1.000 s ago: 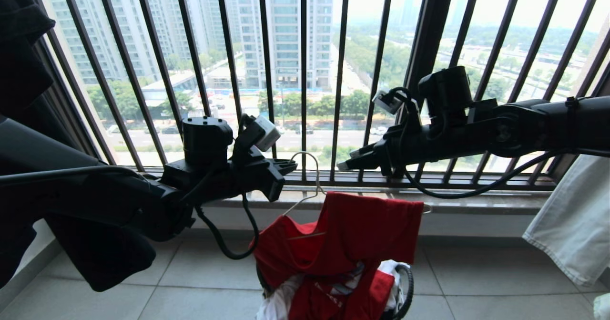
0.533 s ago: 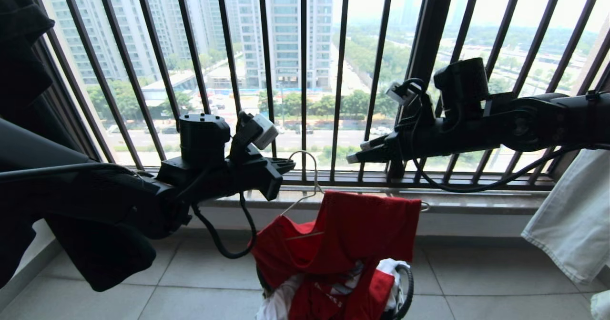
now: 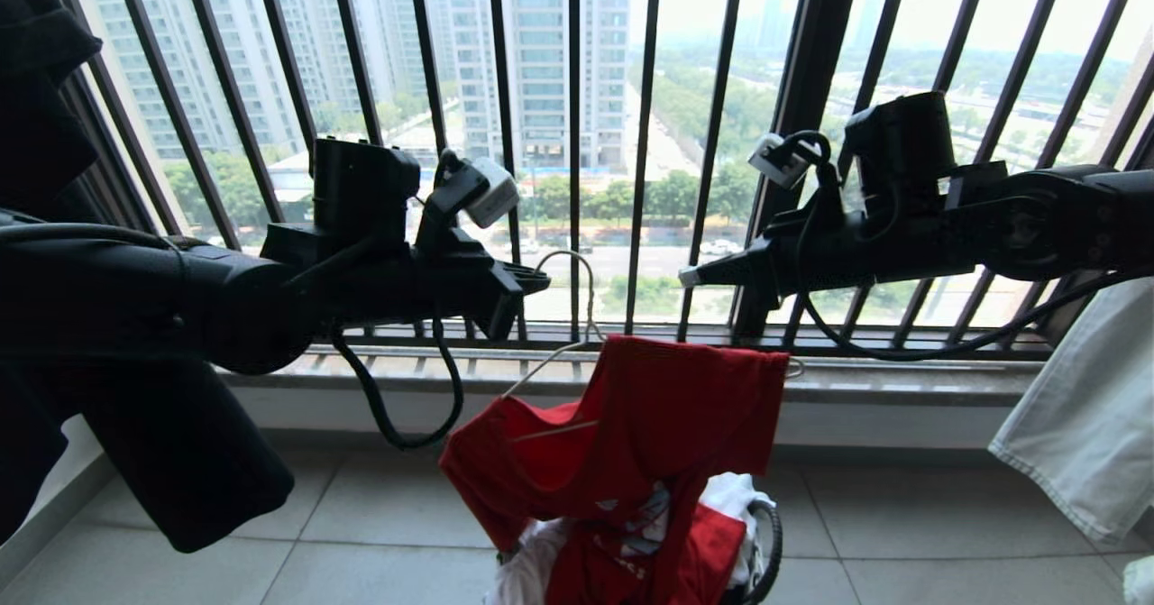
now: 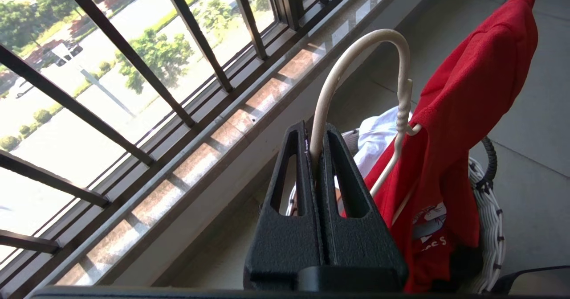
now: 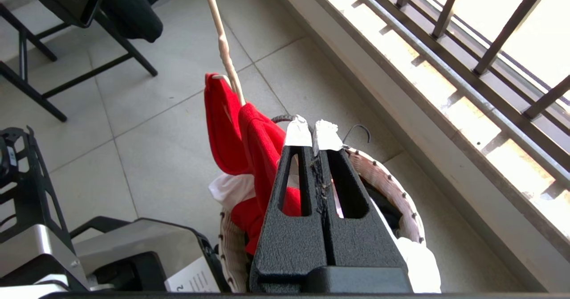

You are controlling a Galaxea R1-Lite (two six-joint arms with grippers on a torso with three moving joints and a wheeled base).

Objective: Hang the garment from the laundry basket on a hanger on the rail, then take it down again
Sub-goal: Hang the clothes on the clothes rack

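Two claws flank the hanger (image 3: 577, 316): the left claw (image 4: 317, 149) is clamped on its hook, the garment (image 3: 631, 443) draped below it over the laundry basket (image 3: 766, 542), while the right claw (image 5: 314, 134), closed on nothing, hovers just beside the garment's far shoulder.

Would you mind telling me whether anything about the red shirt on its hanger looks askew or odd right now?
Yes: the red T-shirt sits lopsided on the cream hanger. It is bunched over one shoulder while the other wire arm shows bare, and its hem trails into the basket. The left claw pinches the hook; the right claw is shut on nothing.
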